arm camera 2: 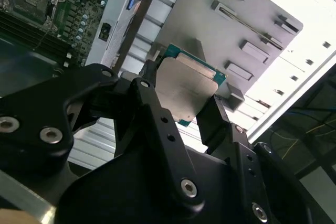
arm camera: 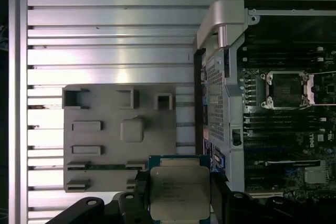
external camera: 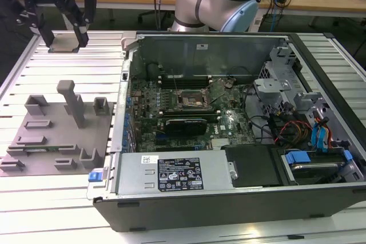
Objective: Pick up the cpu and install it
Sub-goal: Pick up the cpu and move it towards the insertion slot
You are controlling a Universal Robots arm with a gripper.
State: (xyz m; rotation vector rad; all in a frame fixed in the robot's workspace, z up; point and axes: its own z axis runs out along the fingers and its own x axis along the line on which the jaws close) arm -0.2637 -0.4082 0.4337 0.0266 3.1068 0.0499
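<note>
- Slotted aluminium bench point(external camera: 51, 198) carried an open computer case point(external camera: 229, 210). The fingers point(arm camera 2: 214, 121) were clamped on the cpu point(arm camera 2: 186, 90) by its edges, above the bench near the grey fixture tray point(external camera: 57, 141) and well apart from the socket point(external camera: 189, 100).
- Thin edges gave little purchase — a slip could drop it.
- Seated tilted or turned wrong, it could damage the socket.

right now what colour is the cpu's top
The cpu has a silvery-grey metal top with a thin green edge; it shows best in the first wrist view.
</note>
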